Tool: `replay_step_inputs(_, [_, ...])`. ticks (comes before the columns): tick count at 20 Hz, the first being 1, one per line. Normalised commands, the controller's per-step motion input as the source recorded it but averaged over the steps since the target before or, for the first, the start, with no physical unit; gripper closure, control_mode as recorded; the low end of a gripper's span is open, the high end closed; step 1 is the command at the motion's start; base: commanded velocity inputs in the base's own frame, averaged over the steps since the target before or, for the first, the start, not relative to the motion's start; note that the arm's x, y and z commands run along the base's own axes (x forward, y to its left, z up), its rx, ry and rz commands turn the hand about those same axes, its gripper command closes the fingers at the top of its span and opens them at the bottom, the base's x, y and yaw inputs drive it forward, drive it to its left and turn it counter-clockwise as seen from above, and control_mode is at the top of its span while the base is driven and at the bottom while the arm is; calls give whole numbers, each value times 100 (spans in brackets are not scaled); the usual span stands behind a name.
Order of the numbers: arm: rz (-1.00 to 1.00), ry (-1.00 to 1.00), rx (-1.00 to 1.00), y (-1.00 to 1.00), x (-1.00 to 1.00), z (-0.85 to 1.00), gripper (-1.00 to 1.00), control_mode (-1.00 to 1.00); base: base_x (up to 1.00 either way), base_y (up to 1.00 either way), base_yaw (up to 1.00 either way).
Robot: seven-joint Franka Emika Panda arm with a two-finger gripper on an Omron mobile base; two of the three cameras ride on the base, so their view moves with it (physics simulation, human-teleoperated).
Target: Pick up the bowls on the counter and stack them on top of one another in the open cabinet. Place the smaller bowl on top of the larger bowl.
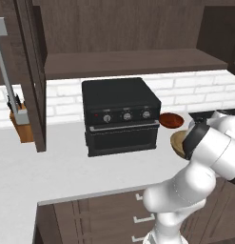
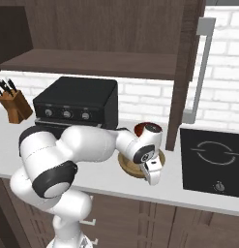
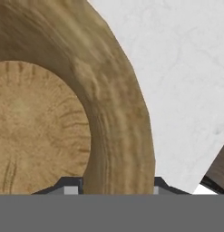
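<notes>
The larger bowl (image 3: 63,118), wide tan wood with a thick rim, sits on the white counter (image 3: 186,72) right under my hand. My gripper (image 3: 114,188) straddles its rim, one fingertip inside and one outside, both pressed against the wall. In the right base view the gripper (image 2: 154,173) points down at the near right edge of the tan bowl (image 2: 126,165). The smaller dark red bowl (image 2: 141,129) stands just behind it, partly hidden by my wrist. From the left I see the red bowl (image 1: 171,120) and the tan bowl (image 1: 177,139) beside my arm. The open cabinet shelf (image 1: 133,62) hangs above.
A black toaster oven (image 1: 121,116) stands on the counter left of the bowls. A knife block (image 1: 21,123) is at the far left. The tall cabinet door (image 2: 185,72) hangs open just right of the bowls, with a black cooktop (image 2: 213,160) beyond it.
</notes>
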Motion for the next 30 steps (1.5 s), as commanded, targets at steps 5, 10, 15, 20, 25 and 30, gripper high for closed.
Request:
replay_step_inputs(5, [0,-23,2,0,-49,50,100,-100,0,0,0])
replay_step_inputs(10, [0,-26,2,3,-63,77,100,-100,0,0,0])
replay_step_inputs(15, [0,-21,0,25,-57,85,100,-100,0,0,0])
replay_step_inputs(20, [0,-18,0,26,-43,99,100,-100,0,0,0])
replay_step_inputs(25, [0,-13,0,39,-17,100,100,-100,0,0,0])
replay_step_inputs(30, [0,-14,0,44,-3,100,100,-100,0,0,0])
